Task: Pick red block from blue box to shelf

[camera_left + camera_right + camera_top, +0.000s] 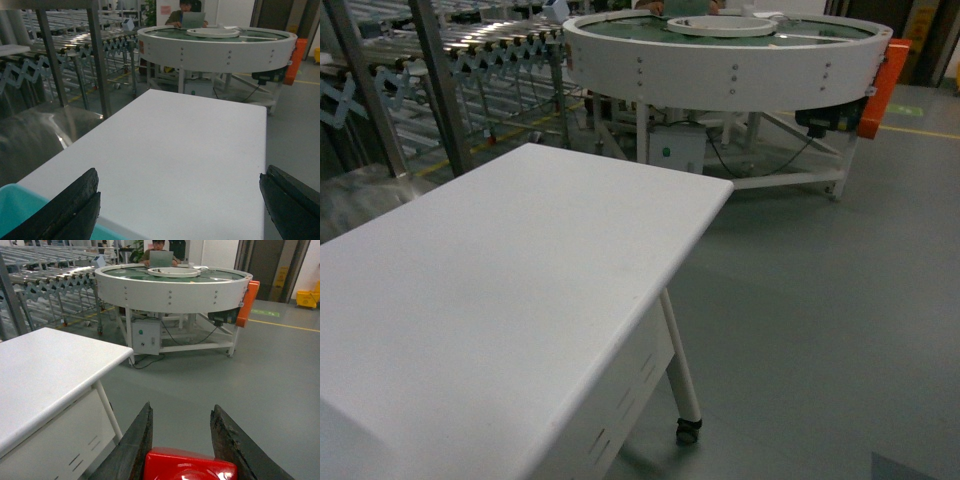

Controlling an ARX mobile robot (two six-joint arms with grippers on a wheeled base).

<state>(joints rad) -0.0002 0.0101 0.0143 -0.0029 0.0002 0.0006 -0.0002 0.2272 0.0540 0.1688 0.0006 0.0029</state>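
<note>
The red block (190, 467) sits glossy between the two black fingers of my right gripper (182, 407), which is shut on it. That gripper hangs over the grey floor, to the right of the white table (40, 365). My left gripper (181, 175) is wide open above the white table top, with nothing between its fingers. A corner of the pale turquoise blue box (15, 205) shows at the bottom left of the left wrist view. The steel shelf (440, 60) with rollers stands at the back left. Neither gripper shows in the head view.
A round white conveyor table (720, 50) with an orange guard (880, 85) stands ahead on the grey floor. A person with a laptop (187, 17) sits behind it. The white table (500, 260) has a castor leg (686, 425).
</note>
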